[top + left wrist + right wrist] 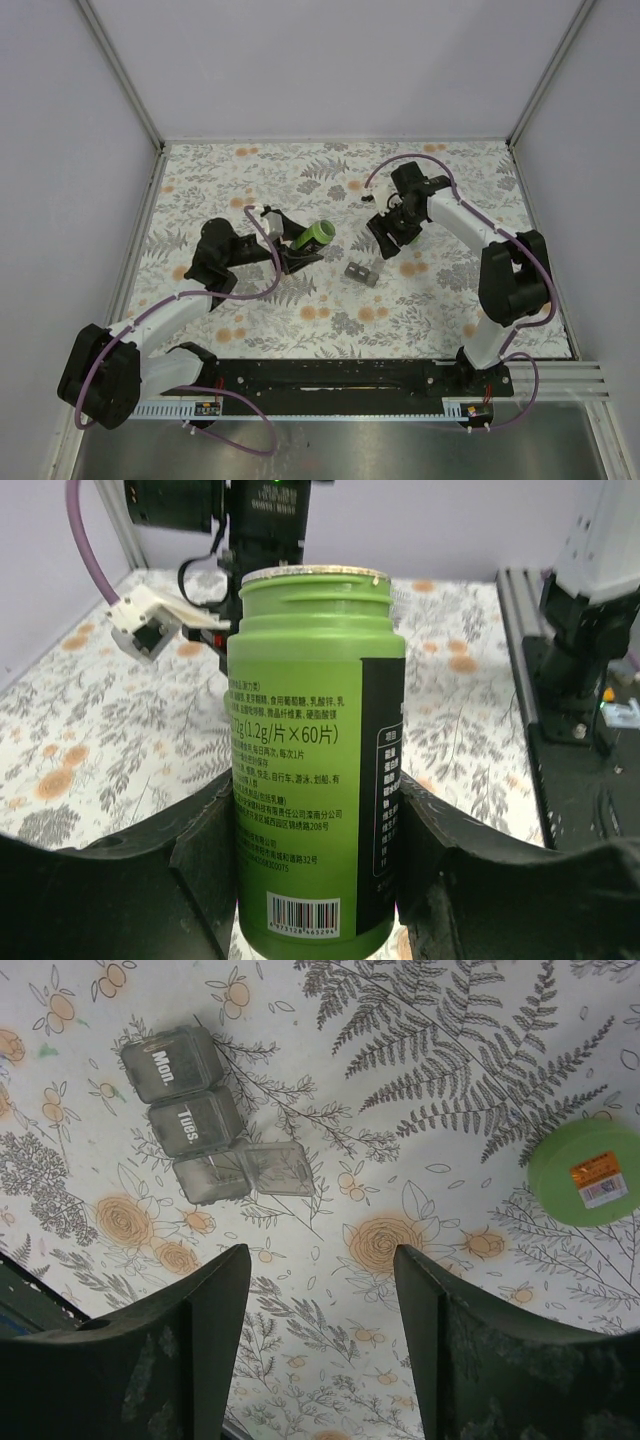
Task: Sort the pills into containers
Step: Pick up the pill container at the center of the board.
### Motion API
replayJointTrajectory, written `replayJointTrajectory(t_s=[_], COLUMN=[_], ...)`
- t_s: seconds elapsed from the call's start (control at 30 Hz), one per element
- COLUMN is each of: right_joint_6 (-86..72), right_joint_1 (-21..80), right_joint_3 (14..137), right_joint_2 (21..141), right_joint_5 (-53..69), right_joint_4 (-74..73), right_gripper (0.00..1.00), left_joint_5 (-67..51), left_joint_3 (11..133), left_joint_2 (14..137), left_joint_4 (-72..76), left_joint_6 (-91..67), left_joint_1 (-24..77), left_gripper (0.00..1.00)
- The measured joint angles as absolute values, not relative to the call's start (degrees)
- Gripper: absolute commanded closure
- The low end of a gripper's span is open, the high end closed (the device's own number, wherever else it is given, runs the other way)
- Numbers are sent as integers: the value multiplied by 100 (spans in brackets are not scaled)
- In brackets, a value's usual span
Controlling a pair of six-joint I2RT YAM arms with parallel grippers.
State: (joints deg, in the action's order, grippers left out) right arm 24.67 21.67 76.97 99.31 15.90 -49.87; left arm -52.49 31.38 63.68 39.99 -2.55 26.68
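My left gripper (315, 798) is shut on a green pill bottle (312, 740) whose cap is off and whose mouth faces up. In the top view the bottle (313, 235) lies tilted in the left gripper (299, 246) near the table's middle. A small clear pill organizer (195, 1120) lies on the cloth, with cells marked Mon. and Tues. and a third cell with its lid open. My right gripper (320, 1260) hovers above the cloth beside the organizer, open, with nothing between its fingers. The green cap (585, 1170) lies to the right. No pills show.
A floral cloth (300, 310) covers the table, with white walls on three sides. The organizer (362, 272) sits just below the right gripper (382, 238) in the top view. A black rail (330, 378) with the arm bases runs along the near edge.
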Motion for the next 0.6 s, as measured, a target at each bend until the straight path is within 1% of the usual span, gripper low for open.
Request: replayJointTrajectory(t_s=[0.2,0.33,0.6], right_joint_6=[2628,2681,2740], right_joint_1=[2163,2134,2067], right_joint_3=[7854,7979,8154], right_joint_2=[10276,10565,10888], right_joint_5=[1951,2115,2373], right_joint_4=[-5068,-5092,-5236], right_gripper=[35,37,42], left_joint_5=[-5186,-5041,-4807], left_joint_3=[3326,3662,3889], left_joint_2=[6416,6521,6726], left_joint_4=[2744,1828,1055], left_joint_6=[738,1448,2145], left_joint_1=[2670,2698,2967], left_gripper=[100,100,100])
